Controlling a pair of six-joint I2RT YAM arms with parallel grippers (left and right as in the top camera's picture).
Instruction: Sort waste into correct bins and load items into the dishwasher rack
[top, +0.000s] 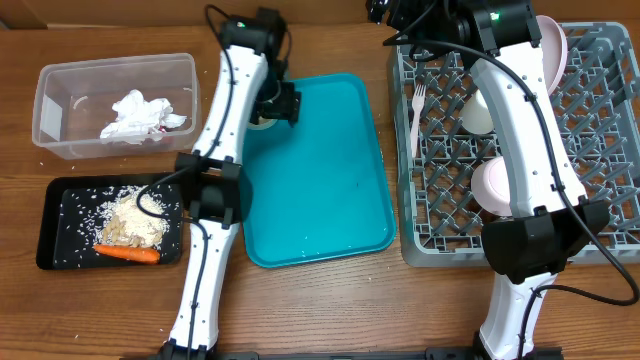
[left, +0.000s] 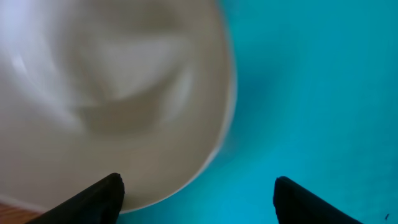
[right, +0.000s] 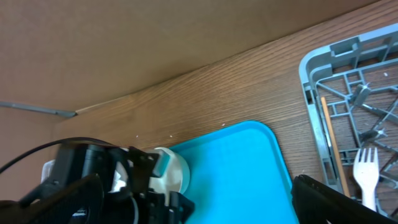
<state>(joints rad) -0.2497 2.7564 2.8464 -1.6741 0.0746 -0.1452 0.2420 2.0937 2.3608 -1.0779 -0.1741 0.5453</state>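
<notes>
The left claw (left: 198, 186) stands open across the rim of the white cup (left: 112, 93), which sits at the far left corner of the teal tray (left: 311, 93). The right claw (right: 198, 186) hangs open near the dishwasher rack (right: 323, 68). Better to pinch the rim squarely, then lift straight up.

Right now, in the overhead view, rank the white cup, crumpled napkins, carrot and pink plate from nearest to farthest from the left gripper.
From the left gripper:
1. white cup, at its fingers on the teal tray's corner.
2. crumpled napkins, left, in the clear tub.
3. carrot, lower left, in the black tray.
4. pink plate, far right, in the rack.
</notes>
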